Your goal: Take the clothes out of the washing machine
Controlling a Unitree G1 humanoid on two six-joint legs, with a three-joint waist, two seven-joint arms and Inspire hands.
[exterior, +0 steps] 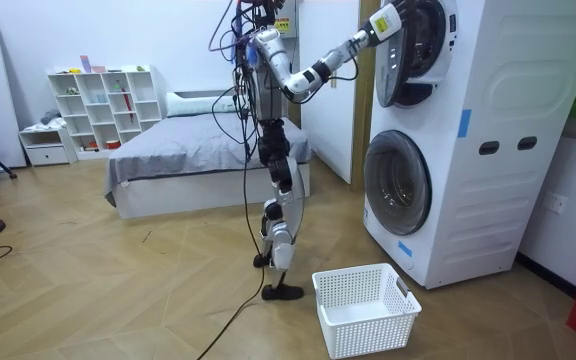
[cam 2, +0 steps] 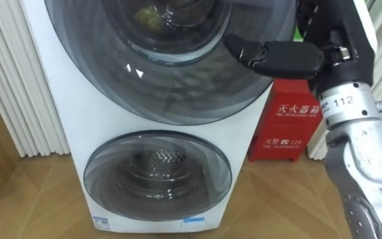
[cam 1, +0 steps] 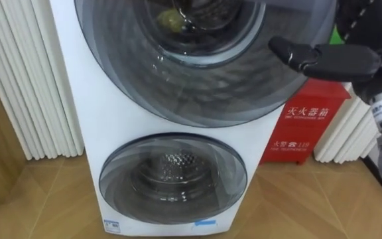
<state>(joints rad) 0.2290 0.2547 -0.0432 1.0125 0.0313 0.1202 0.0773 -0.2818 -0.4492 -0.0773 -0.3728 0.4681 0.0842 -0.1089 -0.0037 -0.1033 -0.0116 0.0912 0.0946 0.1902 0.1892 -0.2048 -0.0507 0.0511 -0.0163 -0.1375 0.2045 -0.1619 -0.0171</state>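
Your right robot hand (cam 2: 284, 58), its grip impossible to tell, could slip off the upper door (cam 2: 164, 79), letting it swing shut.

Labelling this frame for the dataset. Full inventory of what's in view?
tall white stacked washing machine: one, white, before the robot
upper round glass door: one, grey-tinted
lower round glass door: one, grey-tinted
yellow-green item: one, in the upper drum
red metal box: one, right of the machine
white plastic laundry basket: one, on the floor
grey bed: one, behind the robot
white cube shelf: one, by the far wall
right hand: one, black, at the upper door's edge
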